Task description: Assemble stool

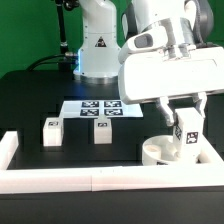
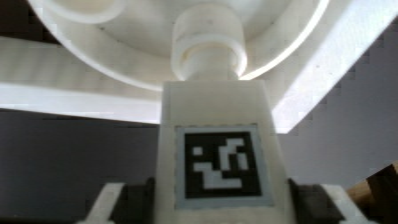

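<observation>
fingers (image 2: 114, 206) on leg (image 2: 217, 130) at seat disc (image 2: 86, 42)

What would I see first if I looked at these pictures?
The big white gripper at the exterior view's right, letting go of a tagged leg right at the round seat disc. Two more legs stand loose on the black table toward the exterior view's left.

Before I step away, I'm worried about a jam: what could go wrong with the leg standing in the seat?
The leg the gripper is letting go of may sit crooked in the seat and jam; neither view shows how firmly it is seated. Nothing visibly clamps the seat, so pushing could shift it.
</observation>
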Action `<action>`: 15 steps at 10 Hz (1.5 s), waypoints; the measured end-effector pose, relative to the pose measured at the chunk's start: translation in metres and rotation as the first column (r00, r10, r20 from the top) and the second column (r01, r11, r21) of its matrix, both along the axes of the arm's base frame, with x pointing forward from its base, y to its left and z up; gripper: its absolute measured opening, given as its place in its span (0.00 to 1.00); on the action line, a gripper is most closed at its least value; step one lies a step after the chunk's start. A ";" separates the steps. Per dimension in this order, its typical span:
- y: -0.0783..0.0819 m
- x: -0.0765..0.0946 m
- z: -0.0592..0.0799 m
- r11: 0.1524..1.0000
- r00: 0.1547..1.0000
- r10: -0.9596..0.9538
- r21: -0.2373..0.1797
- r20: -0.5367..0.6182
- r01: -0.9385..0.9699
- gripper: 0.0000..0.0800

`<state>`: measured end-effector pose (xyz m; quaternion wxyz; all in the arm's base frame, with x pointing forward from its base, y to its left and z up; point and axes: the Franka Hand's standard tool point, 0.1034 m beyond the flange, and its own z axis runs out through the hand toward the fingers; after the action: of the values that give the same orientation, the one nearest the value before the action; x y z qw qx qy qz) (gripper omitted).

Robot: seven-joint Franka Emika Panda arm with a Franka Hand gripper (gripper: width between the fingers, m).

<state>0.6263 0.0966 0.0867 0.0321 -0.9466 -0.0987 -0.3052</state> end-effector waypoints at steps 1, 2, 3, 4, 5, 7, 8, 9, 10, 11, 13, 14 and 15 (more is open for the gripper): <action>0.000 0.000 0.000 1.000 1.000 0.000 0.000 -0.002 0.000 0.52; 0.000 0.000 0.000 1.000 1.000 0.000 0.000 -0.002 0.000 0.68; 0.000 0.000 0.000 1.000 1.000 0.000 0.000 -0.002 0.000 0.78; 0.000 0.000 -0.001 1.000 1.000 0.000 0.000 -0.003 0.000 0.80; 0.000 0.000 -0.001 1.000 1.000 0.000 0.000 -0.003 0.000 0.80; 0.000 0.000 -0.001 1.000 1.000 0.000 0.000 -0.003 0.000 0.81; 0.000 0.000 -0.001 1.000 1.000 0.000 0.000 -0.003 0.000 0.81; 0.000 0.000 -0.001 1.000 1.000 0.000 0.000 -0.003 0.000 0.81; 0.000 0.000 -0.001 1.000 1.000 0.000 0.000 -0.003 0.000 0.81; 0.000 0.000 -0.001 1.000 1.000 0.000 0.000 -0.003 0.000 0.81; 0.001 -0.001 -0.001 1.000 1.000 -0.021 0.014 -0.021 0.022 0.81; 0.007 -0.003 0.001 0.993 0.990 -0.099 0.060 -0.104 0.105 0.81; 0.014 0.000 0.010 0.986 0.978 -0.130 0.087 -0.165 0.146 0.81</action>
<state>0.6266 0.1103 0.0970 0.0651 -0.9697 -0.0147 -0.2348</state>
